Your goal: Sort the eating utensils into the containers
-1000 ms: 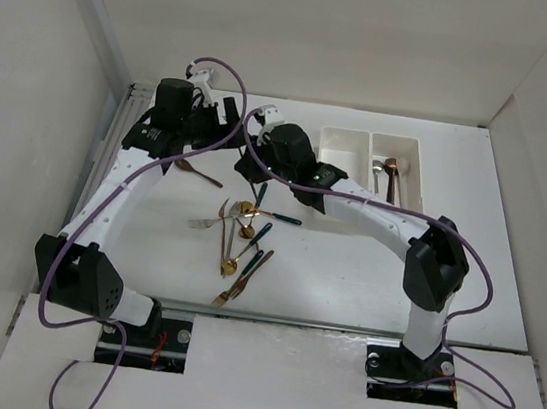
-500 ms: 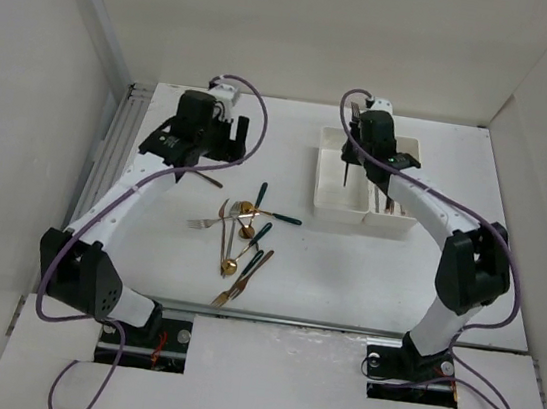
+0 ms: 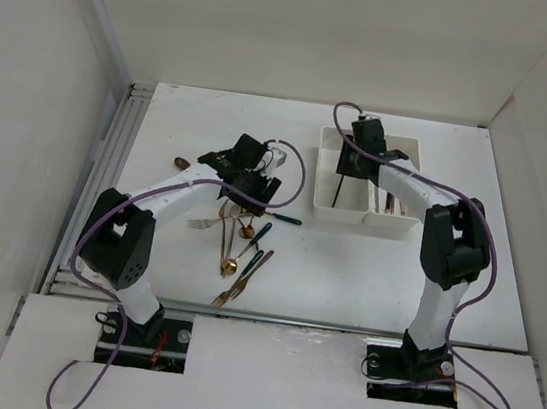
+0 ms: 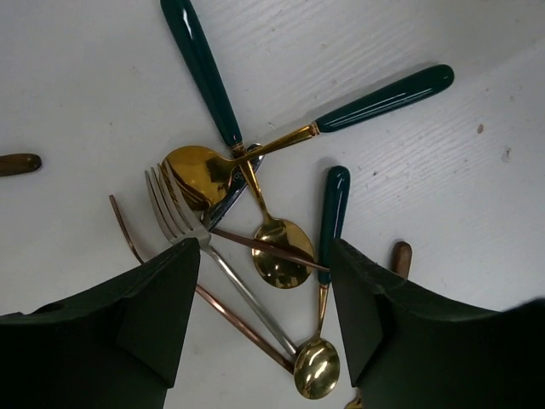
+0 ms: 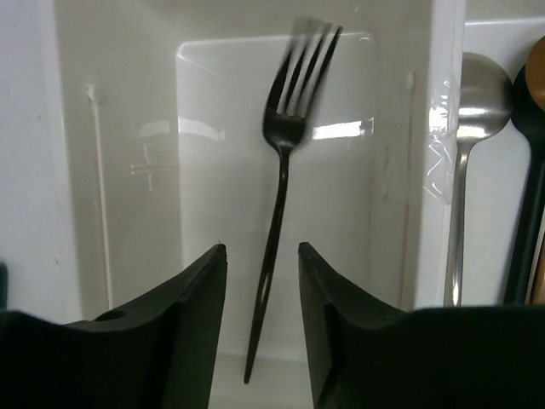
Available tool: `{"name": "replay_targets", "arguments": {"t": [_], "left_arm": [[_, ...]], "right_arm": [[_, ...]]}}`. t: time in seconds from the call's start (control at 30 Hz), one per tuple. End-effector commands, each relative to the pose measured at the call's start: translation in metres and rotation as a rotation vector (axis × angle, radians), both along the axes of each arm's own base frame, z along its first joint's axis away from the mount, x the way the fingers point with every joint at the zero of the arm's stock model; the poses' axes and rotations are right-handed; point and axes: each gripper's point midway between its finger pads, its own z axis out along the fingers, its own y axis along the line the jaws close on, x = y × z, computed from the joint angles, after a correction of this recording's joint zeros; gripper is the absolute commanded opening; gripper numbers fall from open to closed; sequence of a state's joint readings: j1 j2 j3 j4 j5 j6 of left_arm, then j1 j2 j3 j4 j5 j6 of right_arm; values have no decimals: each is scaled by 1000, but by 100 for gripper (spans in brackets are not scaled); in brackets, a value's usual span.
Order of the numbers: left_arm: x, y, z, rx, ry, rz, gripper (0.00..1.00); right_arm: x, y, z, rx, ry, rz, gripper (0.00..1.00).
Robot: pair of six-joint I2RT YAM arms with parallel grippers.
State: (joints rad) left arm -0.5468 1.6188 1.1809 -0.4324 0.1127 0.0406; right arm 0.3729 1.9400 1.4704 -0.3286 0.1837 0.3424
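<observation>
A black fork lies loose in the left white bin, between the open jaws of my right gripper and apart from both. It also shows in the top view under my right gripper. The right bin holds a silver spoon and dark-handled pieces. My left gripper is open just above the pile of utensils. Between its jaws lie a silver fork, gold spoons and green handles.
A lone copper piece lies left of the pile; its end shows in the left wrist view. White walls close in the table on the left, back and right. A rail runs along the left edge.
My right gripper carried the black fork from the pile to the left bin and let it go. My left gripper swung from the back left down over the pile.
</observation>
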Motion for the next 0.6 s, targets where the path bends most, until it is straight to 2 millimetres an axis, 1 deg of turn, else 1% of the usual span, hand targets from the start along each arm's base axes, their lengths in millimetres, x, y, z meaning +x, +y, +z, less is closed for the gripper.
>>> {"name": "replay_targets", "arguments": {"t": [0.0,0.03,0.1,0.13,0.17,0.2,0.23,0.27,0.3,0.33,0.37,0.4,0.43,0.47,0.5,0.53,0.57], "left_arm": [[16,-2,17,-9,-44,33,59],[17,0,17,-1,-50,39,58],[19,3,17,14,-58,50,56],[19,10,17,26,-66,56,56],[19,10,21,21,-74,56,56],[22,21,25,17,-83,85,56],[25,27,29,12,-92,101,56],[28,32,33,7,-101,117,56],[31,39,34,-1,-108,144,56],[38,55,39,-5,-120,203,56],[42,65,39,-8,-117,240,58],[46,76,43,-16,-124,278,58],[57,100,47,-8,-139,348,58],[60,115,52,-9,-151,402,59],[63,128,52,-15,-148,451,59],[68,143,60,-14,-173,493,59],[72,170,61,-16,-171,574,59]], "right_arm": [[17,1,41,31,-99,-15,47],[16,1,57,42,-127,-15,52],[15,0,71,52,-153,-15,55],[9,3,85,40,-181,14,60],[6,6,95,31,-204,38,62],[-2,20,101,25,-222,92,65],[-9,27,104,8,-237,132,68],[-18,33,116,-33,-269,195,75],[-25,42,118,-55,-278,239,82],[-40,68,113,-62,-271,339,82],[-51,82,114,-72,-271,408,87],[-60,94,103,-112,-251,494,87],[-73,109,92,-117,-222,572,87],[-88,132,89,-125,-205,649,87],[-91,141,71,-159,-170,694,87],[-97,151,64,-164,-151,731,86],[-103,167,63,-164,-149,763,86]]}}
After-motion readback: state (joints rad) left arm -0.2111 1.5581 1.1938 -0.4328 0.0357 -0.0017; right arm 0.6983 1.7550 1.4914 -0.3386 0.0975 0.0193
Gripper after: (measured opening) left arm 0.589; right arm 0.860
